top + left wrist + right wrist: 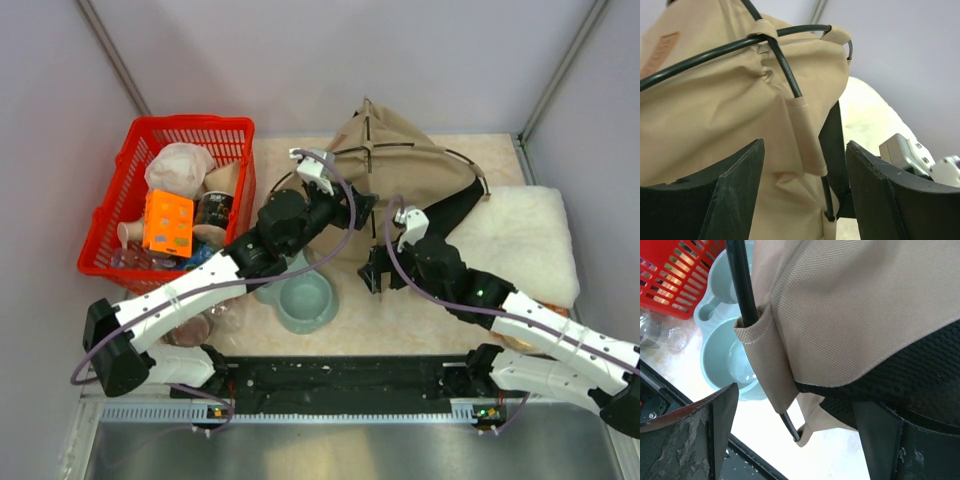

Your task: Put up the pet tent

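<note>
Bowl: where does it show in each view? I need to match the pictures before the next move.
Top external: bowl near centre, slightly low.
Left wrist: not in it.
Right wrist: bowl at left, mid-height.
Shared landmark: the tent, in all three views.

Pale table (400, 325) before me, red basket (190, 122) on my left, tan tent (405, 165) at the back, white cushion (520, 240) right, green bowl (305, 300) nearest.

At 12 o'clock the tent (400, 160) blocks; basket (190, 121) walls 10, cushion (525, 240) fills 3, bowl (305, 300) sits at 7. Bare table (400, 325) open at 6.
</note>
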Controlling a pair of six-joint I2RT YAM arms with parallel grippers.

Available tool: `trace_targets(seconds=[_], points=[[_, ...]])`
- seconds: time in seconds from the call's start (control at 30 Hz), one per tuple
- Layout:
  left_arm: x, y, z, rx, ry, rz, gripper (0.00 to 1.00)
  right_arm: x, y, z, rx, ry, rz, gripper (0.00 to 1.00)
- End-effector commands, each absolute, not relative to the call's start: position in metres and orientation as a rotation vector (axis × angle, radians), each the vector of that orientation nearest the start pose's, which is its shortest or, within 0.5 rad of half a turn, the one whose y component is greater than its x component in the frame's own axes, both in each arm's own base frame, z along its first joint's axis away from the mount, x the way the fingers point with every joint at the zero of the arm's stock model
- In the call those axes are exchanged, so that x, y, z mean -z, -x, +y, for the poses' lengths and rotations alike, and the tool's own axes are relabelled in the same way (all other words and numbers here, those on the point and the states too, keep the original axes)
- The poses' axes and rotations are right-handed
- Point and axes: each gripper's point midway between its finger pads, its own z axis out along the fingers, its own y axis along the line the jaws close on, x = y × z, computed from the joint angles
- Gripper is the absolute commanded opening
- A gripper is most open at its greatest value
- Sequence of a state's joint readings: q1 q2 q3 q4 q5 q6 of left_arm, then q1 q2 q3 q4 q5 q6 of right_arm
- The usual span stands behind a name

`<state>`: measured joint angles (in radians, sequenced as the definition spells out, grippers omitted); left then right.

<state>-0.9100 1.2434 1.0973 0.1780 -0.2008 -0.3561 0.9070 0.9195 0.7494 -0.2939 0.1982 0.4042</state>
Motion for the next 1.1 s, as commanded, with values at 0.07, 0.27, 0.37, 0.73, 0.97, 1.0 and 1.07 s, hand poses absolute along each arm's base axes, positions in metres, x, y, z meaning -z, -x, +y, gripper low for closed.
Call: trace_targets(seconds=[0.07,0.27,0.37,0.73,0.97,1.0,1.07], points=[[-0.379,-0.299,-0.355,0.978,-0.235,1.595,0.61,-0.207,-0.213,0.226,-0.582,0.358,2.009,0.91],[-0.35,-0.326,-0.347,0.821,-0.199,1.715,0.34,-0.24,-0.213,0.205,-0.55,0.25,1.97,0.84],[-0.336,-0.331,-0.346,0.769,-0.22,1.779,0.34,-0.271,-0.215,0.184,-0.509,0.164,1.922,0.84],[-0.335,-0.342,-0.351,0.667,-0.312,1.826,0.0,-0.381,-0.217,0.129,-0.396,-0.003,1.736,0.83],[-0.399,-0.332,-0.357,0.71,-0.463,1.617,0.0,-0.433,-0.211,0.113,-0.414,-0.026,1.628,0.83],[-0.409,-0.329,-0.358,0.716,-0.489,1.58,0.0,-0.443,-0.21,0.111,-0.422,-0.022,1.605,0.83],[-0.427,-0.324,-0.357,0.719,-0.527,1.514,0.0,-0.462,-0.206,0.11,-0.44,-0.002,1.564,0.83]])
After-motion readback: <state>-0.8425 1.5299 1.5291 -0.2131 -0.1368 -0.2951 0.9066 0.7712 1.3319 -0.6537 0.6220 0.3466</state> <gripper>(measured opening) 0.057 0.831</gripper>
